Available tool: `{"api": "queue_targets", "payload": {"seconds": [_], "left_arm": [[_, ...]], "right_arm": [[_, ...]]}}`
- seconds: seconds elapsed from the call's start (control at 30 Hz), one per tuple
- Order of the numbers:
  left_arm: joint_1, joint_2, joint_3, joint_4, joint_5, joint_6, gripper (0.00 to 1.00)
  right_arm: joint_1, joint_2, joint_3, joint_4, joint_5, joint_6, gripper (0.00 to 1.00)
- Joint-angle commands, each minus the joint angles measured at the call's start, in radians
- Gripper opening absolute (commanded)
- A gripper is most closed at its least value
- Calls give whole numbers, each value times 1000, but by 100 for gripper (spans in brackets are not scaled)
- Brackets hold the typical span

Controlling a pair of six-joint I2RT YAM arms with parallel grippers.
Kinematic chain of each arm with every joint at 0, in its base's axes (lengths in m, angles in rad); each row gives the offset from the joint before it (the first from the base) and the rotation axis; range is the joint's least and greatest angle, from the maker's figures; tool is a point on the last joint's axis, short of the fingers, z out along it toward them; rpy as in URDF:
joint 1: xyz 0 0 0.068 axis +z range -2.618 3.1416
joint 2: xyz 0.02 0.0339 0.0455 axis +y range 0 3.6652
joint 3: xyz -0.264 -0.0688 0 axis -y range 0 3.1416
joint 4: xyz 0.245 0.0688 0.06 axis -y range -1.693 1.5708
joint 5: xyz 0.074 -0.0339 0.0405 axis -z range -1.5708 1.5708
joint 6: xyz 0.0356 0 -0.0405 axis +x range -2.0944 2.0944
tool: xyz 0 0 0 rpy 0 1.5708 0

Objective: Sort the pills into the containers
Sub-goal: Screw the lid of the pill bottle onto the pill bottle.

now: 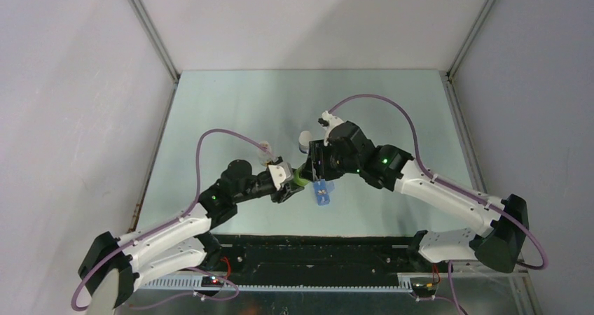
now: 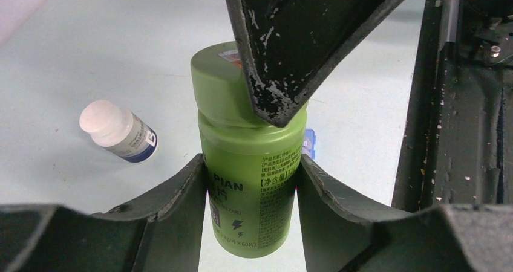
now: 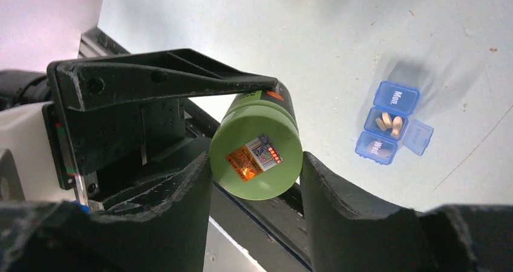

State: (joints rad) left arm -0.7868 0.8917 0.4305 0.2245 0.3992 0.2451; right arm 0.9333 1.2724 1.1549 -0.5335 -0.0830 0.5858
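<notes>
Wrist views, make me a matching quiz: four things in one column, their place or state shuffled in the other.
1 green bottle
2 white-capped bottle
3 pill box
4 pills

A in the open middle compartment
B on the table, one lid open
C held by left gripper and right gripper
D on the table, cap on

Pairs: 1-C, 2-D, 3-B, 4-A

White-capped bottle [image 2: 118, 132] sits on the table [image 2: 91, 54] near a green bottle [image 2: 251, 181].

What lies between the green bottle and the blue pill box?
Nothing. In the right wrist view only bare table separates the green bottle from the pill box; they stand apart.
</notes>
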Motion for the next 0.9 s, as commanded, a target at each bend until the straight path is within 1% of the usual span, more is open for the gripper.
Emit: {"api": "queue_targets", "payload": {"seconds": [0.0,0.2,0.3,0.47,0.6,0.67,0.73,0.77,0.87], "left_arm": [[-7,-52,19,203,11,6,0],[-7,-41,28,193,0,-12,0],[-7,-39,27,193,-5,-13,0],[-6,-27,29,194,-1,-7,0],[-7,-25,23,193,5,-6,0],[-7,-30,17,195,6,-6,0],[-7,-30,10,198,4,-5,0],[-8,-30,6,199,1,-5,0],[-8,-25,0,203,-2,-9,0]], "right_arm": [[17,12,33,-39,178,94,34],[31,2,38,-29,206,29,36],[34,5,47,-50,237,69,41],[54,21,49,-54,292,162,45],[52,6,49,-49,318,180,49],[44,-9,49,-41,317,179,52],[29,-25,49,-34,303,178,58],[24,-35,49,-32,293,178,63],[3,-56,49,-18,273,170,71]]}}
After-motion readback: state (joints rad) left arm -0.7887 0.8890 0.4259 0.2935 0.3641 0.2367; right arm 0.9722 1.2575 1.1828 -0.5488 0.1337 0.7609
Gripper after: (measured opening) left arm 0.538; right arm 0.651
